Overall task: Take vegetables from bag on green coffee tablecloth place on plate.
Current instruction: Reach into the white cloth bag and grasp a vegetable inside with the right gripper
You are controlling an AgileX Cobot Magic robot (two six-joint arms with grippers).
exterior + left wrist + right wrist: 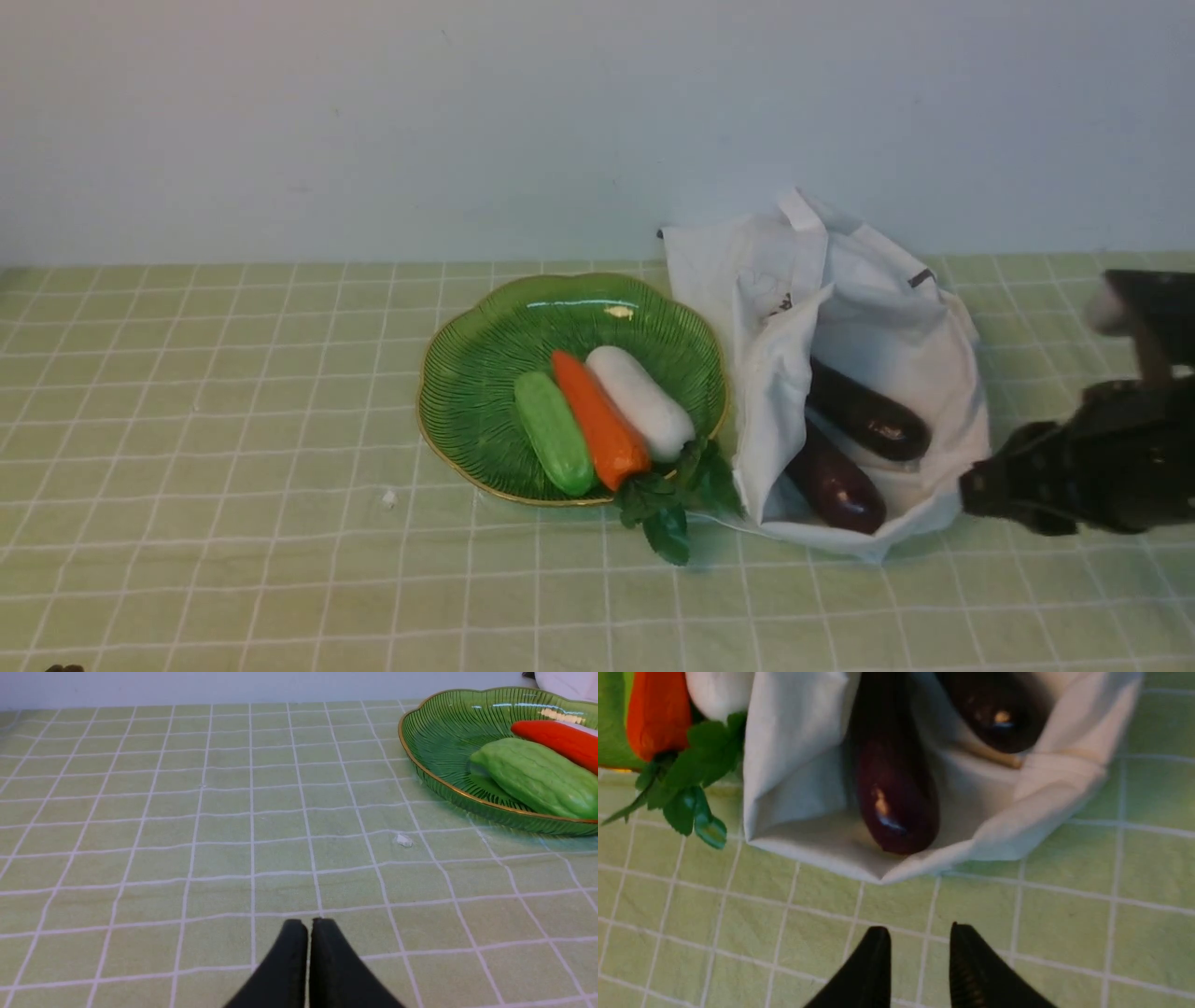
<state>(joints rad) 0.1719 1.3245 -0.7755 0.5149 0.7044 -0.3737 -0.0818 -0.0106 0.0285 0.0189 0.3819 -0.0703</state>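
Two dark purple eggplants lie in the open white bag [887, 299] on the green checked tablecloth [233, 420]: one further back [868, 420], one nearer the bag's mouth [836, 485]. Both also show in the right wrist view, the near one [894, 793] and the far one [990, 714], inside the bag [798, 765]. My right gripper [920, 933] is slightly open and empty, just short of the bag's mouth; it shows at the bag's right [971, 490]. The green plate [467, 373] stands left of the bag. My left gripper [308, 924] is shut and empty over bare cloth, left of the plate [434, 732].
The plate holds a green vegetable [554, 431], an orange carrot [599, 420] and a white radish [639, 401]. The carrot's green leaves [672, 495] hang over the plate's rim against the bag. A small white speck [388, 500] lies on the cloth. A wall stands behind the table.
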